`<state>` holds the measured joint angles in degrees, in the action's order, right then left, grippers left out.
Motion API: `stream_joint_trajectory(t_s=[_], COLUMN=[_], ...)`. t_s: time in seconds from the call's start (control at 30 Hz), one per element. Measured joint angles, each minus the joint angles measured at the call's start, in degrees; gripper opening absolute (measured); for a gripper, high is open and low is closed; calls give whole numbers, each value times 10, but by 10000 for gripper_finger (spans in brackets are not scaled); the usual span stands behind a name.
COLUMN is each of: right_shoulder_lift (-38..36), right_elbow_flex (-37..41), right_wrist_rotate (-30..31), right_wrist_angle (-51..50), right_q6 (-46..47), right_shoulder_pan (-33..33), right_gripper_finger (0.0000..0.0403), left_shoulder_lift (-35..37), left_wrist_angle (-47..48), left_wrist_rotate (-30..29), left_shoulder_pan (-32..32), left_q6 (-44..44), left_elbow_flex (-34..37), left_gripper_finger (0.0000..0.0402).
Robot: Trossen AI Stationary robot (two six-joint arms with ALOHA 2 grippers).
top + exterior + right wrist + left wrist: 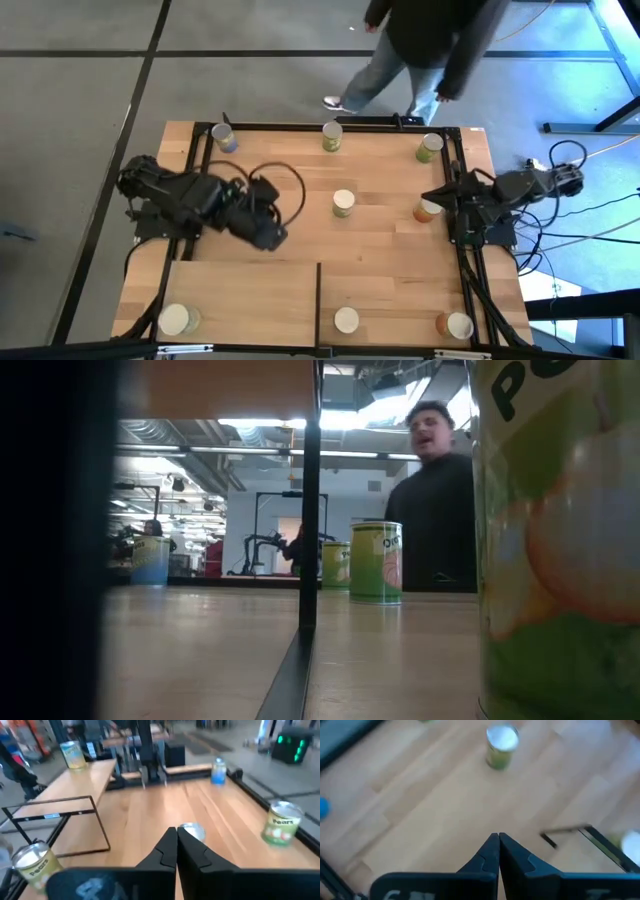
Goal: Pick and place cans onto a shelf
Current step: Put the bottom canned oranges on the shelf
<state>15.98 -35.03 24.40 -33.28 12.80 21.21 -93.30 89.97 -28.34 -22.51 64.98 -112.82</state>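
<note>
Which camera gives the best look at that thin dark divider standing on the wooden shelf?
The low view: the divider rises upright right before the lens, running from shelf floor to top. The high view shows it only as a thin dark line. The wrist views show only the shelf's dark frame, not clearly the divider.

Three cans (346, 320) on shelf (250, 300); five cans (343, 203) on tabletop (380, 240) behind.

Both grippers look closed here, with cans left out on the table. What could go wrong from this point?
1. The right gripper is shut on nothing, and in the high view the orange can sits right beside its tip. A move now could push or tip that can.
2. A person stands just beyond the green can. A reach for it may bring the arm close to them.
</note>
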Motion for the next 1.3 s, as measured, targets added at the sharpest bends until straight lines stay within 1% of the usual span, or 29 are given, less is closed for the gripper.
stream_joint_trajectory(t_s=[0.07,0.23,0.33,0.5,0.6,0.67,0.77,0.97,1.07,1.17,1.3], right_shoulder_lift=[38,129,175,233,259,279,310,369,393,414,438], right_elbow_flex=[-51,-161,-210,-267,-288,-296,-310,-344,-359,-375,-402], right_wrist_rotate=[3,67,89,119,120,120,115,87,53,19,1], right_wrist_angle=[-55,-186,-255,-288,-288,-288,-288,-287,-287,-288,-288], right_q6=[22,104,151,249,260,260,261,306,305,305,303], right_shoulder_pan=[0,0,0,-1,-11,-24,-49,-111,-137,-161,-186], right_gripper_finger=[2,2,2,2,3,3,4,4,4,4,5], left_shoulder_lift=[17,69,109,180,218,236,249,250,247,243,229], left_wrist_angle=[0,0,0,1,1,1,1,0,0,-10,-20], left_wrist_rotate=[-10,-37,-38,-31,-31,-32,-25,39,54,62,118], left_shoulder_pan=[26,92,135,222,279,313,358,454,502,552,623], left_q6=[-18,-42,-67,-95,-114,-130,-177,-235,-247,-246,-237], left_elbow_flex=[11,43,73,151,196,220,239,255,272,287,299], left_gripper_finger=[0,0,0,0,0,0,1,28,42,48,49])
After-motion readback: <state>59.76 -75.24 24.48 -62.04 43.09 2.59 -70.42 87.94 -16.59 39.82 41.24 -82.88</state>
